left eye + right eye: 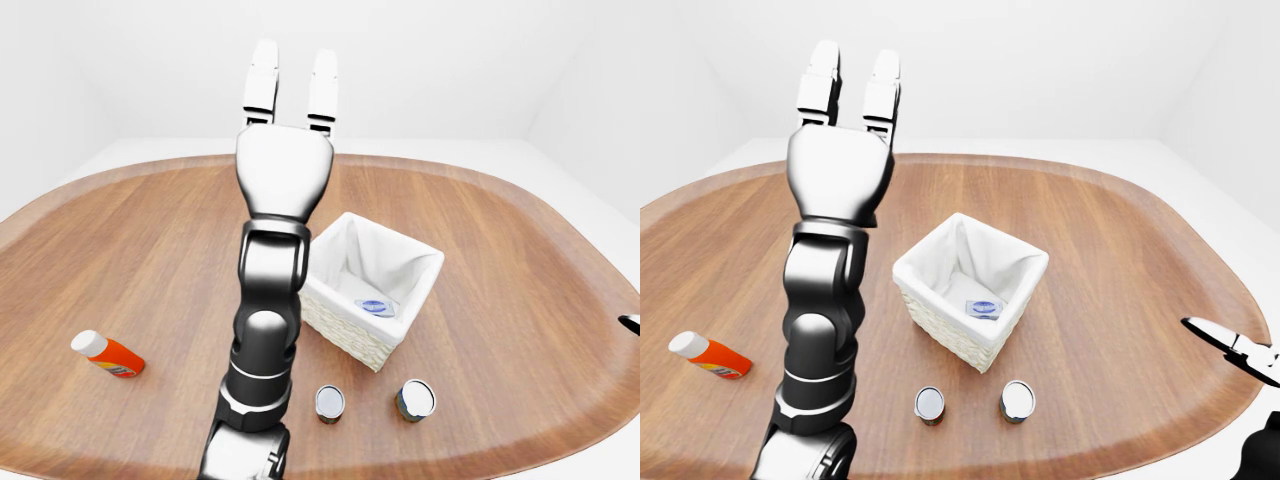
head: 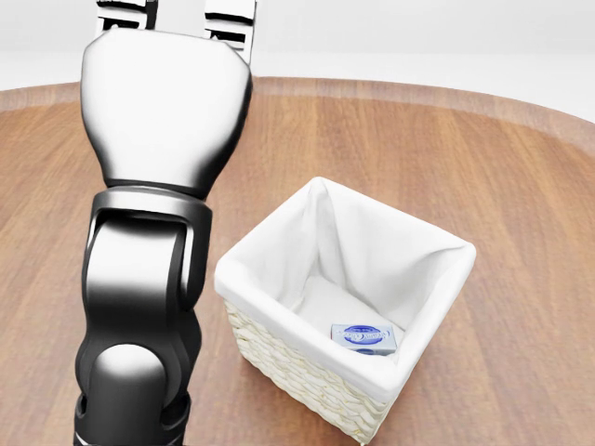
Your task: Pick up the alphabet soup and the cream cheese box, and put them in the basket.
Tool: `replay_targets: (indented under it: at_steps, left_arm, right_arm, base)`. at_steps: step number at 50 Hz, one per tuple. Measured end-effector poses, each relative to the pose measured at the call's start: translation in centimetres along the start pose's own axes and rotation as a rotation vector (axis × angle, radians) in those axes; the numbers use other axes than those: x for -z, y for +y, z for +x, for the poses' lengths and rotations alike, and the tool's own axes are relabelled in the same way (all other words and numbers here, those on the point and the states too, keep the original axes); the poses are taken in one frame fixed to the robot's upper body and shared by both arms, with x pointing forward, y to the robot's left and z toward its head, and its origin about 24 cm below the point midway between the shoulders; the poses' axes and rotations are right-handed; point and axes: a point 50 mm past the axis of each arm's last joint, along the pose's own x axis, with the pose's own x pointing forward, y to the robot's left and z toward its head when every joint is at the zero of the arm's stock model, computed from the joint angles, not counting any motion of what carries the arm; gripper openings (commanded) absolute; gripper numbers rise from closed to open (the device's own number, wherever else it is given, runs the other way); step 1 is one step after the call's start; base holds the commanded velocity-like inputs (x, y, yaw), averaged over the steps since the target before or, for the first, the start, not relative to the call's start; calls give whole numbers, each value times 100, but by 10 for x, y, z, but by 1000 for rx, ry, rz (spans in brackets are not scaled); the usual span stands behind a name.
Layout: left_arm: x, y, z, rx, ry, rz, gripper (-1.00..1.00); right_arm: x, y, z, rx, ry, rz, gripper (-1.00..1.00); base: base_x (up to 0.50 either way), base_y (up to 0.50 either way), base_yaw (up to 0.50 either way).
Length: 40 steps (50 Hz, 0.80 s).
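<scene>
The cream cheese box (image 2: 364,338) lies flat on the white cloth lining at the bottom of the basket (image 2: 307,372), toward the basket's lower-right corner in the head view, blue oval label facing up. The basket is woven and pale, square in plan, and stands on the round wooden table (image 1: 520,290), turned so one corner points toward the bottom of the view. Below the basket in the left-eye view two cans stand upright on the table, well apart from each other: one can (image 1: 329,403) just right of the raised forearm and a second can (image 1: 416,399) further right; their labels cannot be read, so which is the alphabet soup cannot be told. Neither can touches the basket. The left hand (image 1: 292,95) is raised high above the table, left of the basket, its fingers (image 1: 261,84) straight and spread apart, gripping nothing. An orange bottle with a white cap (image 1: 108,353) stands upright near the table's left edge, well apart from everything else. The right hand (image 1: 1232,350) shows only at the right edge of the right-eye view; whether it is open or closed cannot be told.
</scene>
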Motion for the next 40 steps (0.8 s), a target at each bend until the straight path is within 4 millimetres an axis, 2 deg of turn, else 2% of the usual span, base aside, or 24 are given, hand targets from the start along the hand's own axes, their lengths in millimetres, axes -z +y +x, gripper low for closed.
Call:
replay_targets:
  at_steps: [13,40]
  left_arm:
    - [37,7,-9,-29,77,-1,100]
    - [95,17,-25,-41,170,38,100]
  right_arm:
    - [0,0,0,0,1,-1,100]
    - [1,1,0,-2,4,-5,100]
  base:
    - [0,0,0]
    - [0,0,0]
